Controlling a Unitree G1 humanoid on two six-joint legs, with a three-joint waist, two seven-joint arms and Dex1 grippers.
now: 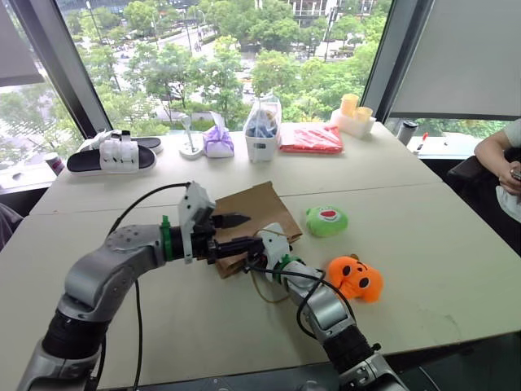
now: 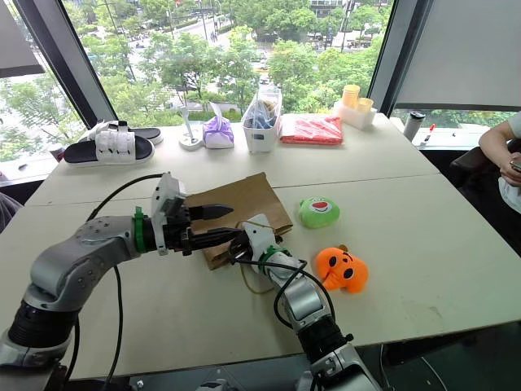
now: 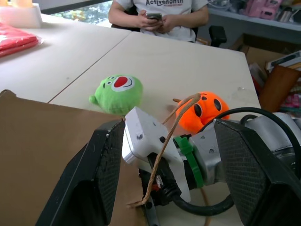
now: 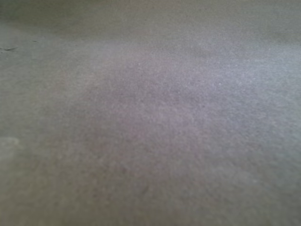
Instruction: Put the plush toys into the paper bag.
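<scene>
The brown paper bag (image 1: 256, 208) lies flat mid-table, its thin handle loop (image 1: 262, 287) trailing off its near end. To its right lies the green plush toy (image 1: 326, 221), and the orange plush toy (image 1: 356, 278) sits nearer me; both rest on the table, untouched. My left gripper (image 1: 238, 231) points sideways over the bag's near end, open, with nothing between its black fingers (image 3: 94, 174). My right gripper (image 1: 264, 244) presses against that same end of the bag just beyond them. Its fingertips are hidden there, and brown paper fills its wrist view.
Along the far edge stand black-and-white slippers (image 1: 114, 153), a purple tied pouch (image 1: 218, 142), a clear bag of blue items (image 1: 262, 130), a red packet (image 1: 311, 138) and yellow cups (image 1: 354, 112). A seated person (image 1: 501, 163) is at the table's right side.
</scene>
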